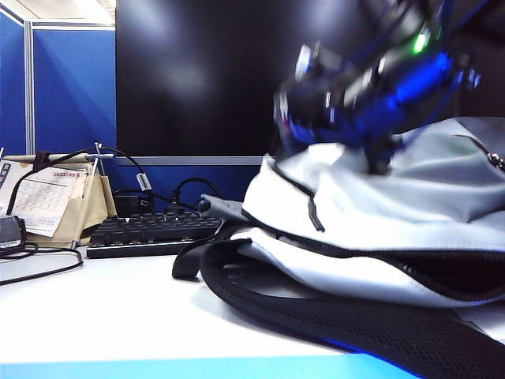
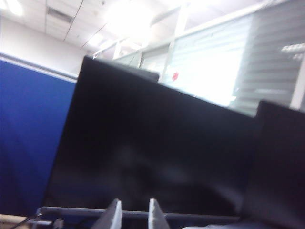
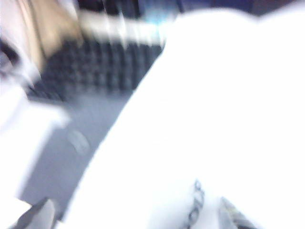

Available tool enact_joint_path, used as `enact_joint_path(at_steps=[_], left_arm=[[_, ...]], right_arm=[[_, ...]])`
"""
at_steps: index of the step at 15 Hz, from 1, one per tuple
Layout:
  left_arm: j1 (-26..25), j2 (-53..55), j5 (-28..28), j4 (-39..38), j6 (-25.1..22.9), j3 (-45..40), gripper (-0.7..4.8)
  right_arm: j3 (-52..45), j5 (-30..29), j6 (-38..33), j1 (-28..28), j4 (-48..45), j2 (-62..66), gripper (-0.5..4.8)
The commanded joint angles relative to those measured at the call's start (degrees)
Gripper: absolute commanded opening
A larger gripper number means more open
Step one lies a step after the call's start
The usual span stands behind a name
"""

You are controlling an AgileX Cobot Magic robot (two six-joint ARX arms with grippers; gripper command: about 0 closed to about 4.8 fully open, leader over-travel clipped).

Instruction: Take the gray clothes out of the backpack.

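Observation:
The pale silvery-gray backpack (image 1: 394, 205) lies on its side on the white table, its black mesh strap (image 1: 331, 316) curling toward the front. The gray clothes are hidden. A blurred arm (image 1: 371, 87) with blue and green lights hangs just above the backpack's top. My right gripper (image 3: 138, 212) is open, its fingers wide apart over the blurred white backpack fabric (image 3: 214, 119) and a zipper (image 3: 195, 205). My left gripper (image 2: 134, 210) points at the black monitor (image 2: 143, 152). Its two fingertips stand a narrow gap apart with nothing between them. It does not show in the exterior view.
A black keyboard (image 1: 150, 230) lies behind the backpack on the left. A desk calendar (image 1: 43, 201) and black cables (image 1: 31, 264) sit at the far left. A large black monitor (image 1: 189, 79) and blue partitions close off the back.

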State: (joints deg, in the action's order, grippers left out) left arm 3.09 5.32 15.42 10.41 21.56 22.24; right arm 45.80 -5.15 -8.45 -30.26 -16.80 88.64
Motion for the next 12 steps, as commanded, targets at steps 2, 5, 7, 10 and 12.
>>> enact_joint_path(at_steps=[2, 5, 7, 10, 12], left_arm=[[0.0, 4.2, 2.3, -0.4, -1.7, -0.1, 0.89], [0.1, 16.6, 12.0, 2.8, -1.7, -0.3, 0.89], [1.5, 26.6, 21.6, 12.4, -3.1, -0.3, 0.89], [13.0, 48.3, 24.1, 29.3, -10.5, -0.1, 1.33], [22.6, 65.0, 20.7, 38.5, -18.4, 2.3, 2.42]], right_arm=[[0.2, -0.1, -2.6, 0.0, -1.2, -0.9, -0.05], [0.2, -2.4, -14.2, 4.3, -19.1, -13.1, -0.05], [0.2, -2.4, -18.3, 7.4, -24.4, -18.6, -0.05], [0.2, -4.2, -21.6, 10.4, -23.5, -22.9, -0.05], [0.2, -6.7, -22.0, 10.6, -21.2, -22.9, -0.05]])
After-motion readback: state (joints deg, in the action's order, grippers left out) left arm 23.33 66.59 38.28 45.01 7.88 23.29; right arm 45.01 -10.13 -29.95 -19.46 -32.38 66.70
